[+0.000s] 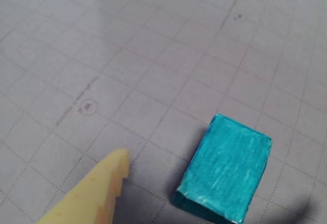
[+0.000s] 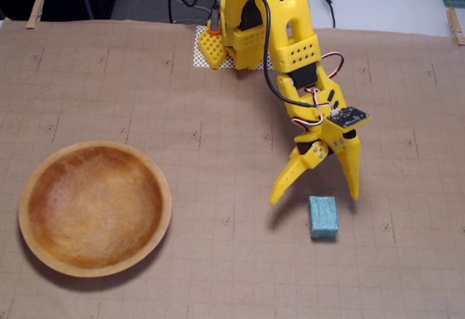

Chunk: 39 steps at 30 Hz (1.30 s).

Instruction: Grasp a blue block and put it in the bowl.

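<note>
- Blue block [image 2: 323,216]: it lies flat on the brown gridded mat [image 2: 218,261], toward the right side of the fixed view, one long face up, long sides running roughly up and down the picture.
- In the wrist view the same block [image 1: 227,169] sits at the lower right, turned at a slant; its top face shows pale streaks over the teal, and a dark shadow falls along its lower left edge.
- Gripper [image 2: 314,197]: the yellow fingers are spread wide apart and hold nothing. In the fixed view their tips point down the picture, one fingertip [image 2: 277,197] to the left of the block and the other just to the right of its upper right corner. The block lies just below the gap between them, and whether a tip touches it cannot be told.
- In the wrist view only one finger [image 1: 92,196] shows, coming in from the bottom left with a stepped inner edge, apart from the block with bare mat between them.
- Bowl [image 2: 36,250]: round, wooden and shallow, it rests on the mat at the lower left of the fixed view, well apart from the block and the gripper. Its inside is mottled orange-brown and holds nothing.
- Arm [image 2: 290,35]: yellow, with black and red cables, it reaches down from its base at the top centre of the fixed view.
</note>
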### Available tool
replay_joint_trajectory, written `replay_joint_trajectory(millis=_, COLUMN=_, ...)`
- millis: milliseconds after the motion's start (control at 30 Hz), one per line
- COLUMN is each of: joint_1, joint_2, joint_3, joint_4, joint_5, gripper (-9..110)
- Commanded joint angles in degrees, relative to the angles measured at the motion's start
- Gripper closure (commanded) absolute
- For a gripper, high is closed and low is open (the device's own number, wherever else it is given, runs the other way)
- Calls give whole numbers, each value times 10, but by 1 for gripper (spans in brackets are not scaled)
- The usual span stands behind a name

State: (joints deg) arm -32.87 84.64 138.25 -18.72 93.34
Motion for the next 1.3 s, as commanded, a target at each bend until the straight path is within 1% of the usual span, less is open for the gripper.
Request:
replay_joint_trajectory(millis=0, joint_1=-4, joint_2=5, joint_3=-34, joint_4=-14, joint_5=8, gripper=38)
replay_joint_trajectory(millis=200, joint_1=-3, joint_2=4, joint_3=-38, joint_4=-11, joint_5=62, gripper=38)
replay_joint_trajectory(millis=333, joint_1=-3, joint_2=-10, joint_3=-40, joint_4=-14, joint_5=67, gripper=38)
replay_joint_trajectory(millis=533, joint_1=-1, joint_2=-69, joint_3=-86, joint_4=-15, joint_5=70, gripper=38)
replay_joint_trajectory(millis=667, joint_1=20, joint_2=-107, joint_3=-110, joint_4=-15, joint_5=71, gripper=38)
replay_joint_trajectory(millis=1000, joint_1=37, joint_2=-127, joint_3=-126, joint_4=-16, joint_5=73, gripper=38)
replay_joint_trajectory(millis=1267, joint_1=51, joint_2=-166, joint_3=-123, joint_4=-98, joint_5=73, gripper=38)
